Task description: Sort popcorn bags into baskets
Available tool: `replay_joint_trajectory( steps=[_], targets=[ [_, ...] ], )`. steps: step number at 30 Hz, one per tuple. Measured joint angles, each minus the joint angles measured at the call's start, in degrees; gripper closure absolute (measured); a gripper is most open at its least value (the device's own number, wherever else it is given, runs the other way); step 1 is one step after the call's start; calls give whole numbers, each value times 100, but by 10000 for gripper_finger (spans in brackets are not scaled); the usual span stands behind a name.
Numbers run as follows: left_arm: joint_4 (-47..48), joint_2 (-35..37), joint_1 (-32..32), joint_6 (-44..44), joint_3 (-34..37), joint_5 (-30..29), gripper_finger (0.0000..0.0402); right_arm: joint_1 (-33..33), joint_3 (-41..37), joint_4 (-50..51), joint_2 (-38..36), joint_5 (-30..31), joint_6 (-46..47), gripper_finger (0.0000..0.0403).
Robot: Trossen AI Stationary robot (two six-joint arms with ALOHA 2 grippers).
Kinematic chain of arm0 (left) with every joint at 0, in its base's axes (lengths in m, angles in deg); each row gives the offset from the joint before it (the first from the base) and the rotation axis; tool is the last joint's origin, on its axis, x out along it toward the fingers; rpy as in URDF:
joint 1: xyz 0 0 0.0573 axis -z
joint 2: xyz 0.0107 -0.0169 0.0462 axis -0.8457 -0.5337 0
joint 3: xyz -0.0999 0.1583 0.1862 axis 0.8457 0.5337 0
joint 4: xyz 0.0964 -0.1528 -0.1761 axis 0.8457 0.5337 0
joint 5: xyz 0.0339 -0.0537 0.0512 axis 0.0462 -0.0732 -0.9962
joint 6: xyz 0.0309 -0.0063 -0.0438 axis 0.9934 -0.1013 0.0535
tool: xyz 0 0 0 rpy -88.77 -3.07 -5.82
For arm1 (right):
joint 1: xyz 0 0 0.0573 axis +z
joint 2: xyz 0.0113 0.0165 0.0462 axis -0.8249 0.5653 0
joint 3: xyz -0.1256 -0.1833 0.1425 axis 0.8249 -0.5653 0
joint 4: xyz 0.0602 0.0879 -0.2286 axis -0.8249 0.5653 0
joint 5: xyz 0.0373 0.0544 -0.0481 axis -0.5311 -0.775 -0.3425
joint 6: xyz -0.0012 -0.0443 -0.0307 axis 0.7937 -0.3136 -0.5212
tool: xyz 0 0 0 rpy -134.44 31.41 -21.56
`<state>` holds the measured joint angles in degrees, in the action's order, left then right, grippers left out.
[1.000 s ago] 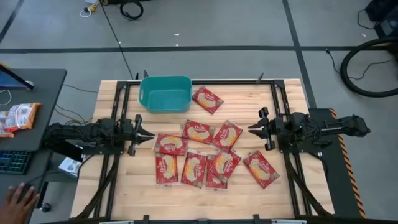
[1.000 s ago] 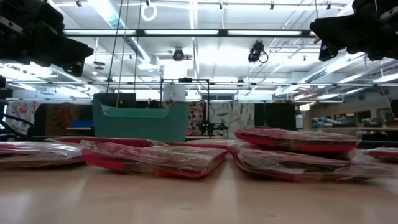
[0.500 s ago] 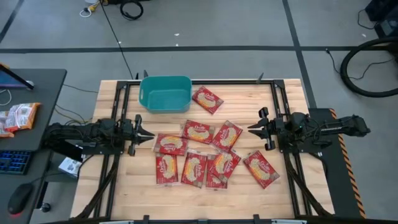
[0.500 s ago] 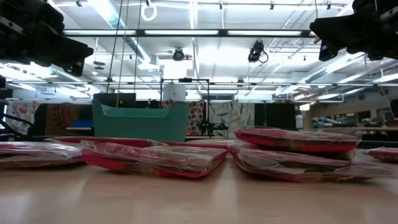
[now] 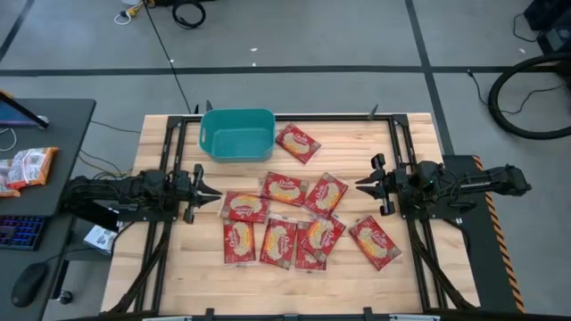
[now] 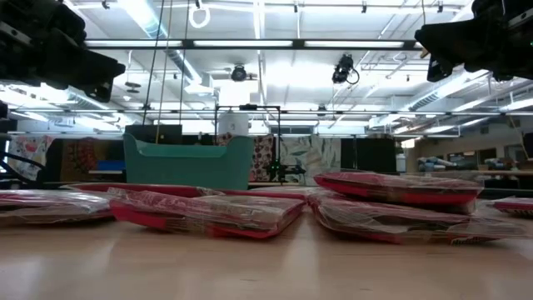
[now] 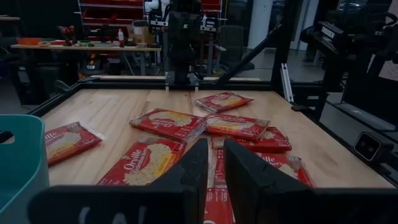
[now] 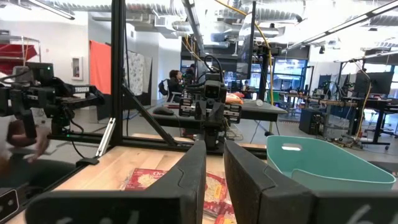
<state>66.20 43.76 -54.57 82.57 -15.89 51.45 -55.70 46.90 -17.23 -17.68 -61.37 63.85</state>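
Several red popcorn bags with cream oval labels lie flat on the wooden table. One group [image 5: 277, 242] sits mid-table toward the near edge, and a single bag [image 5: 297, 143] lies beside the teal tub [image 5: 236, 134], which stands at the far edge. In the low view the bags [image 6: 208, 212] lie in front of the tub [image 6: 188, 161]. My left gripper [image 5: 217, 192] hovers at the left of the group, slightly open and empty, pointing right. My right gripper [image 5: 359, 185] hovers at the right, slightly open and empty, pointing left. The left wrist view shows bags [image 7: 166, 122] ahead of my left gripper [image 7: 216, 144]; the right wrist view shows the tub [image 8: 323, 163] beyond my right gripper [image 8: 214, 144].
Black frame rails [image 5: 403, 160] run along the table's sides. A dark desk [image 5: 45, 143] with a keyboard, a mouse and more packets stands left of the table. A person [image 8: 28, 134] shows beyond the left arm in the right wrist view. A popcorn bag lies at the tub's right side.
Both arms have kept still and no bag has moved. A person's hand at the desk left of the table has drawn away out of the high view, leaving a mouse in its place.
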Motion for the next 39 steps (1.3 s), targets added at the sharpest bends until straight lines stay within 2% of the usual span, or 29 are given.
replay_joint_trajectory(
  steps=[12,14,18,21,24,28,30,35,39],
  targets=[
    [-96,-1,0,93,3,-1,345,0,-1,0,-1,0,2,338],
    [-462,-2,0,316,4,1,345,0,1,0,0,0,2,338],
    [-1398,0,0,-453,4,10,345,0,1,-39,0,2,-72,338],
    [-1848,1,0,-333,2,-1,345,0,-1,-247,-2,31,-297,338],
    [-1976,0,0,-158,2,-1,345,-7,-1,-816,-3,431,-243,338],
    [-2064,0,2,-425,2,-1,345,-29,48,-1309,-4,833,-46,338],
    [-2130,0,0,-426,2,-3,345,-96,242,-1033,-4,896,116,338],
    [-2357,0,0,-261,2,-10,345,-285,874,394,83,822,479,338],
    [-2548,-2,0,-346,2,-49,345,-313,1084,551,295,670,603,338]
  ],
)
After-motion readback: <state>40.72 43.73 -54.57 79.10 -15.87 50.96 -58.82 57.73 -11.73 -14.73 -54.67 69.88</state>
